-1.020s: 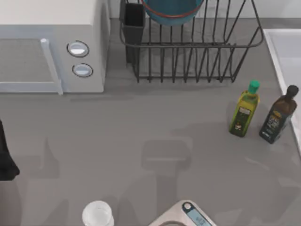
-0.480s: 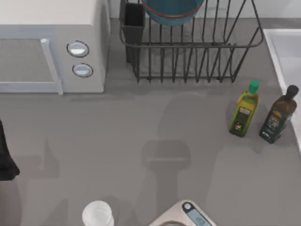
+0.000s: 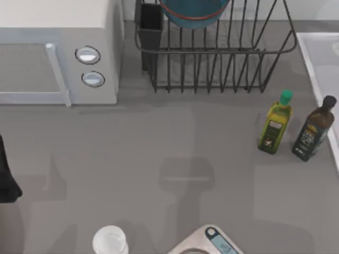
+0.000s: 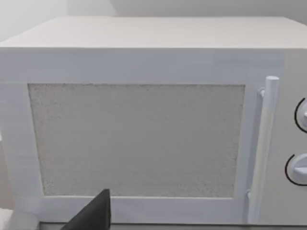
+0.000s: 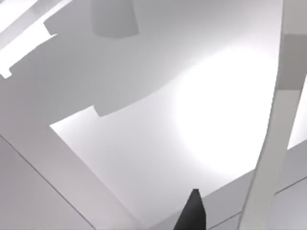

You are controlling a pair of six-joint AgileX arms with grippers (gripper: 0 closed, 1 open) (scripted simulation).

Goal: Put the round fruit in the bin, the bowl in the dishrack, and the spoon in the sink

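Blue bowl (image 3: 194,11) already sits in the black wire dishrack (image 3: 217,50) at the bench's (image 3: 159,153) far edge. The sink (image 3: 318,58) lies at the right, beside two bottles (image 3: 275,123). Left arm (image 3: 6,174) is parked at the left edge; whether either pincer is apart or together I cannot tell. Judging by its kind, the spoon should be light, stiff and slippery, best pinched across the handle.

kitchen (rendered) | microwave (image 3: 58,50), dishrack (image 3: 212,53), probably sink (image 3: 323,58) | grey counter (image 3: 159,153)
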